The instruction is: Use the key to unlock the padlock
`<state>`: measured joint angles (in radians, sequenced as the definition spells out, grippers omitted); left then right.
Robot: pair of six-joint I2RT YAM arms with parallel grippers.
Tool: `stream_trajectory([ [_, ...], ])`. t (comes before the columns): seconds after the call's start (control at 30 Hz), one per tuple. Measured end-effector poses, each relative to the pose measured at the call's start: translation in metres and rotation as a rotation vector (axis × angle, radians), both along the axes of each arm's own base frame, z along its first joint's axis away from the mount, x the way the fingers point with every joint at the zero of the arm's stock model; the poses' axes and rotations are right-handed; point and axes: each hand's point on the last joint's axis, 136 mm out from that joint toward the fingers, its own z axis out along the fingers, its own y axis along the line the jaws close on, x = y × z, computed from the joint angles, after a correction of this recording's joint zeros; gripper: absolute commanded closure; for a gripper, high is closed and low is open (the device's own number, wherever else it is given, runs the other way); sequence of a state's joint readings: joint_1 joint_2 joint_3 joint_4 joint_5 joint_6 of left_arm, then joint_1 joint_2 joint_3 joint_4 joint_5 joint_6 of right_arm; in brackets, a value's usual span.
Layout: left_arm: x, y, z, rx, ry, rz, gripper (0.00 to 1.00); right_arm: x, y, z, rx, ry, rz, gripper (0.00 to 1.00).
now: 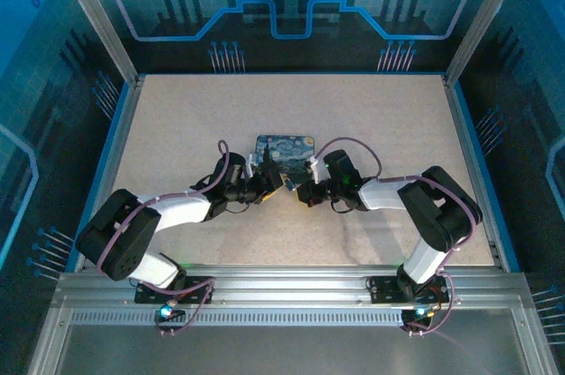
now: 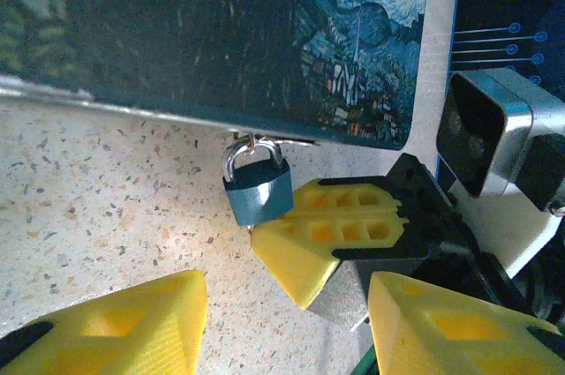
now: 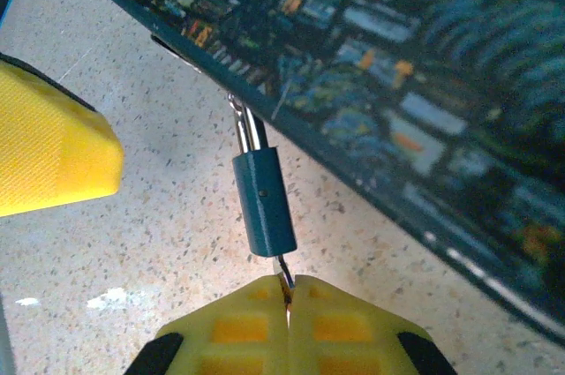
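Right gripper [image 3: 287, 296], right wrist view: the two yellow fingertips are pressing together and pinching the key [image 3: 283, 274], a thin dark sliver that is protruding from between them. The key's tip is meeting the underside of the padlock [image 3: 263, 203]; how far it is entering the body cannot be told. The padlock, blue-grey with a bright shackle [image 3: 249, 132], is hanging by that shackle from a small fitting on the edge of the box [image 3: 397, 84]. Its body is lying over the speckled table [image 3: 132, 243]. One yellow finger of the left gripper [image 3: 44, 146] is showing at the left, apart from the padlock.

Left wrist view: the left gripper [image 2: 287, 304] is standing with its yellow fingers spread and nothing between them. The padlock [image 2: 258, 190] is sitting just beyond their tips, against the edge of the box [image 2: 177, 31]. The right gripper [image 2: 265, 238] is touching the padlock's lower corner from the right. The camera [image 2: 494, 128] on its wrist is showing behind it.

Top view: both arms are reaching inward and meeting just in front of the box [image 1: 285, 149], near the middle of the table [image 1: 177, 128]. The left gripper [image 1: 267, 183] and the right gripper [image 1: 300, 188] are standing close together, tip facing tip.
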<state>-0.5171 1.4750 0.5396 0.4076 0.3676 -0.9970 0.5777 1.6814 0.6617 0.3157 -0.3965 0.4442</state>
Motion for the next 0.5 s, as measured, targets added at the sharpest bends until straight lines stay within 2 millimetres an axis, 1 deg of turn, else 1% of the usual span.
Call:
stream_trajectory([
  [0.27,0.001,-0.001,-0.006,-0.014,0.016,0.013,0.46,-0.009,0.004,0.006,0.041,0.115,-0.055,1.0],
  [0.5,-0.002,-0.001,-0.017,-0.022,0.045,0.024,0.46,-0.015,0.009,0.011,0.074,0.205,-0.106,1.0],
])
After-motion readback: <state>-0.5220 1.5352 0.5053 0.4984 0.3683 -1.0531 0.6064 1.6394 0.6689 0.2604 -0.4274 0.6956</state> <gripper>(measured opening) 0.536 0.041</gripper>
